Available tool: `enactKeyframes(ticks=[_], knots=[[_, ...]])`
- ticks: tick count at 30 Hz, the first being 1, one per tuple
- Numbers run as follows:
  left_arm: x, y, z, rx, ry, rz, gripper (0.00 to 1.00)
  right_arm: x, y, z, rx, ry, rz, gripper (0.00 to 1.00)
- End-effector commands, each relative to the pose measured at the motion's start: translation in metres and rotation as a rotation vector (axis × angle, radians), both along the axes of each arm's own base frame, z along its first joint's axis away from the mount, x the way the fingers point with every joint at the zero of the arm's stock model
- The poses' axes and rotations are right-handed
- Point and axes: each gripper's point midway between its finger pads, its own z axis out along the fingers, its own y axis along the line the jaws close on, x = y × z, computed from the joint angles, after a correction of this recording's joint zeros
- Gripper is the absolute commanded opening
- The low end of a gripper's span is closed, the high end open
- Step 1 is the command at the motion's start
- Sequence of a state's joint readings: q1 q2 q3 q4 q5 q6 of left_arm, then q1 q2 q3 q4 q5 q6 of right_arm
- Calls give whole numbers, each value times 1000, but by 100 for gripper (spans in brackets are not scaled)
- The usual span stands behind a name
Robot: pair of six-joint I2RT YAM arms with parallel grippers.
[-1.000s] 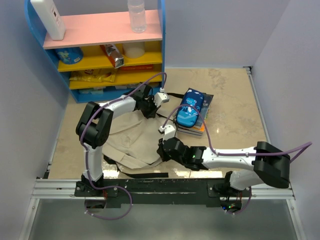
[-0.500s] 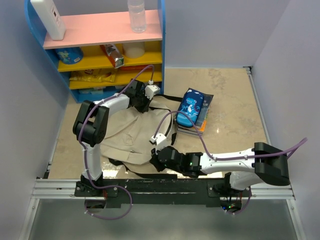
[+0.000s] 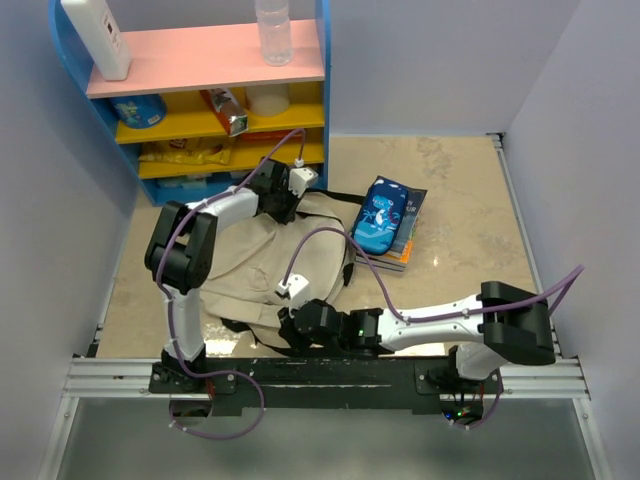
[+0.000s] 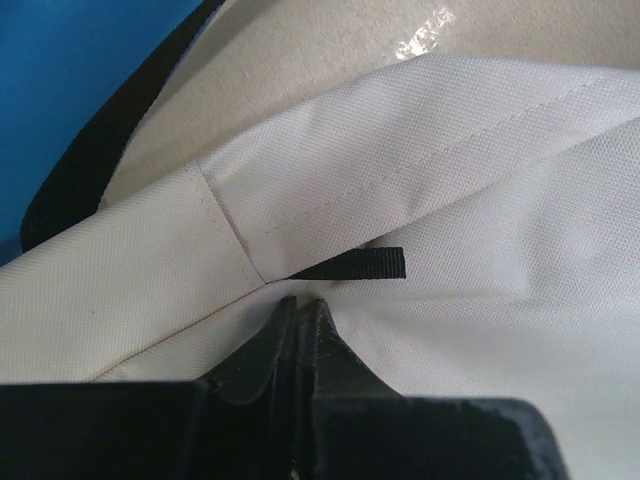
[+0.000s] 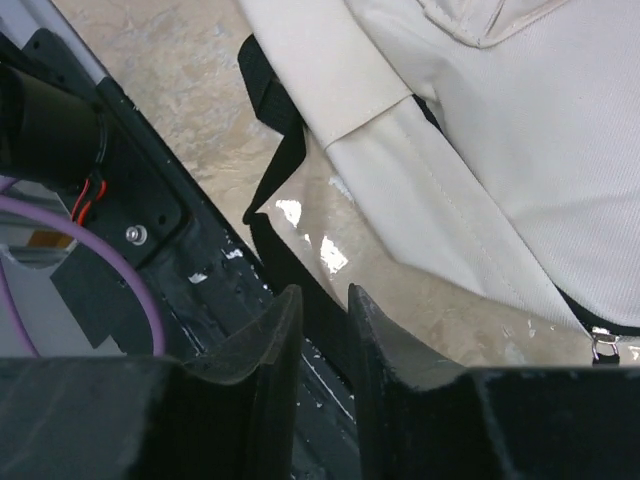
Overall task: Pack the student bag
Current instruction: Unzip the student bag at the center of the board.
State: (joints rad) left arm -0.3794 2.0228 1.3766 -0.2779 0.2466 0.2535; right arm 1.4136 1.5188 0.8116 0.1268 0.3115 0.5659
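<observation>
My left gripper (image 4: 300,302) is pressed together on a fold of the bag (image 3: 250,265). The cream cloth gathers to a seam right at the fingertips, and a short black tab (image 4: 355,265) lies on the cloth just past them. From above, that gripper sits at the bag's far edge, with its arm reaching along the bag's left side.

My right gripper (image 5: 322,300) has its fingers (image 5: 262,335) a little apart, with nothing between them that I can make out. It hangs at the bag's near edge, just over a black strap (image 5: 272,95) that comes out from under the cream cloth onto the surface (image 5: 170,60). A small metal buckle (image 5: 601,346) shows at the bag's near hem. The black rail (image 5: 150,200) that carries the arms lies just on the near side of the bag.

The bag itself lies slumped and flat on the surface, stretched between the two grippers.

Just to the bag's right, a blue pencil case (image 3: 380,217) rests on a small stack of books (image 3: 402,252). It is very close to the bag's edge — touching or not, I cannot tell. Beyond the bag's far-left corner stands a shelf unit (image 3: 200,65), with a white bottle (image 3: 97,35) and a clear bottle (image 3: 273,30) on its pink top board.
</observation>
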Motion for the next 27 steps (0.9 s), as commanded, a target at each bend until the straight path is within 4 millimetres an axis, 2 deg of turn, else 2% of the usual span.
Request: enactKeyframes(ticks=[1,2,4,7,8,10,13,14,15,16,18,21,22,23,24,25,26,27], knots=[[12,11,49,-21,-99,30,0,10,-6,15,43,13,-58,33],[8,12,52,-23,-87,28,0,11,-14,8,31,23,-73,37],[5,15,63,-35,-92,21,0,17,-23,11,45,28,-99,48],[-2,21,79,-40,-96,12,10,23,-42,29,87,6,-149,58],[-6,24,81,-34,-85,8,21,28,-52,42,123,-13,-190,58],[-11,25,99,-41,-110,-6,29,36,-69,47,130,-23,-250,58],[-22,26,126,-65,-140,-24,46,53,-102,53,154,-28,-391,55],[-27,26,138,-73,-152,-29,55,56,-115,43,128,-27,-430,50],[-30,26,142,-78,-157,-32,57,65,-125,44,140,-29,-478,49],[-33,22,150,-97,-160,-47,61,67,-132,36,137,-10,-510,47],[-44,16,156,-112,-148,-72,62,76,-144,26,109,-1,-562,46],[-68,-10,150,-130,-102,-127,62,82,-156,18,76,-7,-632,47],[-86,-27,138,-147,-57,-172,63,82,-159,18,83,3,-657,47],[-91,-36,135,-164,-53,-185,63,82,-165,16,70,1,-672,48],[-104,-52,128,-177,-25,-206,63,82,-169,16,73,0,-688,50],[-113,-57,115,-170,0,-211,64,82,-175,18,97,2,-710,51],[-114,-65,109,-173,1,-219,64,81,-178,17,97,5,-715,51],[-124,-78,102,-170,20,-240,65,80,-181,18,106,8,-724,52]])
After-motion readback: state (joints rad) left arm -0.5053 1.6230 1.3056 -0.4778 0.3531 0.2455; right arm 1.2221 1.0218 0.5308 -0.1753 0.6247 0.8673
